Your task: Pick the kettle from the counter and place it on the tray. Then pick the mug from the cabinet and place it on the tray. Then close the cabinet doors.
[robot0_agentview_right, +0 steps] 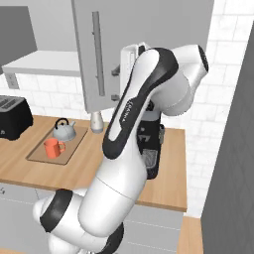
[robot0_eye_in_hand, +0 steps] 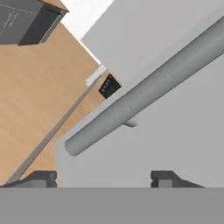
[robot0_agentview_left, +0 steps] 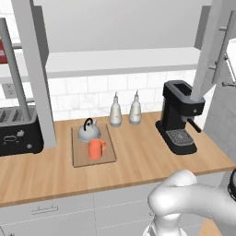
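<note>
The silver-grey kettle [robot0_agentview_left: 88, 131] and the orange-red mug [robot0_agentview_left: 96, 149] both stand on the wooden tray [robot0_agentview_left: 80, 157] on the counter [robot0_agentview_left: 143, 159]. Both cabinet doors hang open: the left door [robot0_agentview_left: 33, 69] and the right door [robot0_agentview_left: 208, 50] flank the pale shelf [robot0_agentview_left: 124, 60]. In the hand view my gripper [robot0_eye_in_hand: 105, 181] is open, its fingertips [robot0_eye_in_hand: 41, 179] wide apart just short of the right door's silver bar handle [robot0_eye_in_hand: 148, 89], with nothing between them. From the right base view, my arm reaches up to that door [robot0_agentview_right: 114, 44] beside its handle [robot0_agentview_right: 97, 54]; kettle [robot0_agentview_right: 64, 130] and mug [robot0_agentview_right: 52, 148] sit on the tray [robot0_agentview_right: 72, 148].
A black coffee machine [robot0_agentview_left: 179, 117] stands under the right door. Two pale bottles [robot0_agentview_left: 115, 110] are behind the tray. A dark toaster [robot0_agentview_left: 16, 131] sits at the left, with a red box [robot0_agentview_left: 2, 50] above it. A grey wall panel [robot0_agentview_right: 233, 163] closes the right side.
</note>
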